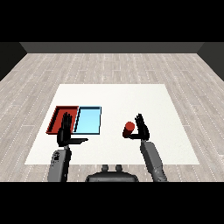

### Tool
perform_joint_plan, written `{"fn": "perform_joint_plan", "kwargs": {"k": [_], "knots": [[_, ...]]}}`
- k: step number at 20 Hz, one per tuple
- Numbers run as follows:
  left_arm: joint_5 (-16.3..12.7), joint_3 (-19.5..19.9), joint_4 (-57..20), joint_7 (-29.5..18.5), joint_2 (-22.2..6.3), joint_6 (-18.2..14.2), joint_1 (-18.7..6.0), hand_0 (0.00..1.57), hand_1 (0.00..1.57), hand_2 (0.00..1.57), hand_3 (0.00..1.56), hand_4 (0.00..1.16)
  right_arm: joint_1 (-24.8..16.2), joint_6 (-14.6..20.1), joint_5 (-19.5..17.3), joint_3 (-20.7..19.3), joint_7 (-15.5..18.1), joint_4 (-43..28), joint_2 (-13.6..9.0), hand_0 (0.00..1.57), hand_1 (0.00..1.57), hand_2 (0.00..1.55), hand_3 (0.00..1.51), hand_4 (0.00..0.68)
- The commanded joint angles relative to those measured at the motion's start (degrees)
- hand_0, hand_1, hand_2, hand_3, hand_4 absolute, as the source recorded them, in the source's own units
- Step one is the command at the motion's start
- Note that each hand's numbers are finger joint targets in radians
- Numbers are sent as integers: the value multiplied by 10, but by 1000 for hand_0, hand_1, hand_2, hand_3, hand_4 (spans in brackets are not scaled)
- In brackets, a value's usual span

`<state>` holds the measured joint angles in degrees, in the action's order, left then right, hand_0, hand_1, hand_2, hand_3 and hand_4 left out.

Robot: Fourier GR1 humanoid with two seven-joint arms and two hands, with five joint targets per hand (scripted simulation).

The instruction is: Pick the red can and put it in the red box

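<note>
The red can [129, 129] stands upright on the white table [113, 100], right of the middle. My right hand [141, 128] is just to its right, fingers straight and pointing up, thumb reaching under the can's near side; the hand is open and beside the can, not curled round it. The red tray [56, 114] lies at the left of the table. My left hand [65, 133] hovers over the red tray's near edge, open, thumb stretched to the right.
A light blue tray [88, 120] lies right beside the red tray, between it and the can. The table's near edge runs just below both hands. Grey plank floor surrounds the table.
</note>
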<state>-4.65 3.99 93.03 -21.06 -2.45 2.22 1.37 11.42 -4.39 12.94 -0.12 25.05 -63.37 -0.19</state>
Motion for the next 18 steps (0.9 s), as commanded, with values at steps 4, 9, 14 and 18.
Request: {"fn": "perform_joint_plan", "kwargs": {"k": [4, 9, 14, 18], "knots": [[10, -10, 7, -4, 4, -1, 20, 0, 0, 0, 0, 0, 0, 22, 17, 31, -26, -29, 2, 0, 0, 0, 0, 0], [-1, 4, -12, 3, 3, -7, -17, 0, 0, 0, 0, 0, 29, 23, 25, 47, 43, 69, 2, 0, 0, 0, 0, 0], [15, -4, -26, -45, 9, -1, 16, 0, 0, 0, 0, 0, -10, 22, 7, 34, -16, -22, -7, 0, 0, 0, 0, 0], [-2, 2, -38, -22, 4, 7, -16, 0, 0, 0, 0, 0, 76, 11, 16, 5, 15, 98, -6, 0, 0, 0, 0, 0]]}}
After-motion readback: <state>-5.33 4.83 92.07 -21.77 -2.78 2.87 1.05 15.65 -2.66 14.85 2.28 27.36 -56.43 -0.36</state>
